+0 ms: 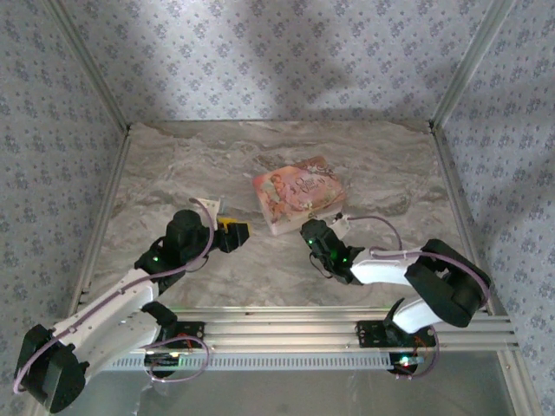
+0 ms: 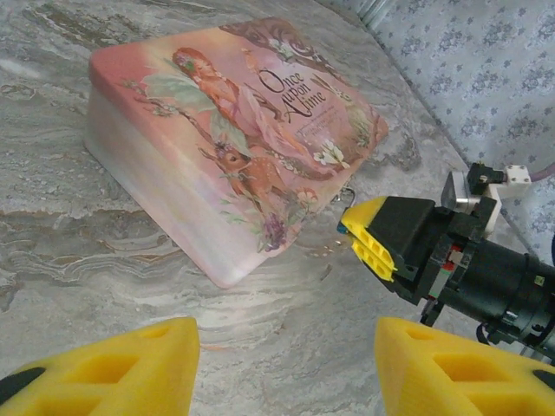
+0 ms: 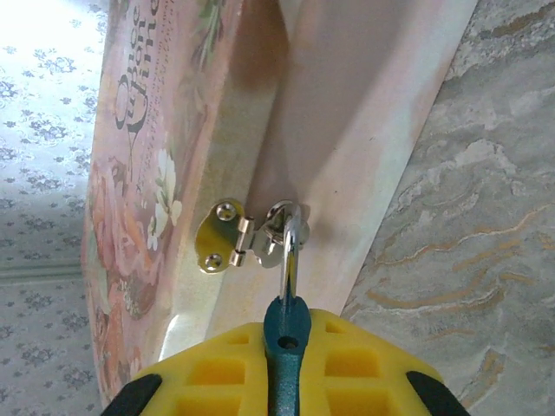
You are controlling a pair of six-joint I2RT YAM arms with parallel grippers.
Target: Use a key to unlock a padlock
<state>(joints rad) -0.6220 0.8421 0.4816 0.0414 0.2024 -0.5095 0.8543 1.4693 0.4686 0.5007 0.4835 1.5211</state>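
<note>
Yellow pads point(image 3: 208, 373) of your right gripper point(image 3: 286, 342) are pinched tight on the padlock point(image 3: 286, 312). It is hooked into the hasp point(image 3: 227, 236) on the pink box point(image 2: 225, 139), near the middle of the table point(image 1: 173, 156). Its long axis runs from the fingers straight to the box wall, shackle end first. If you twist or pull, the thin body will likely slip or the box will drag. Your left gripper point(image 2: 277, 381) is half open and empty.

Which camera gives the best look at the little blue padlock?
The right wrist view: the padlock is close up, pinched in the right hand, its metal loop at the latch on the box. The left wrist view shows a blue sliver at that hand's tip. In the top view it is too small to make out.
</note>
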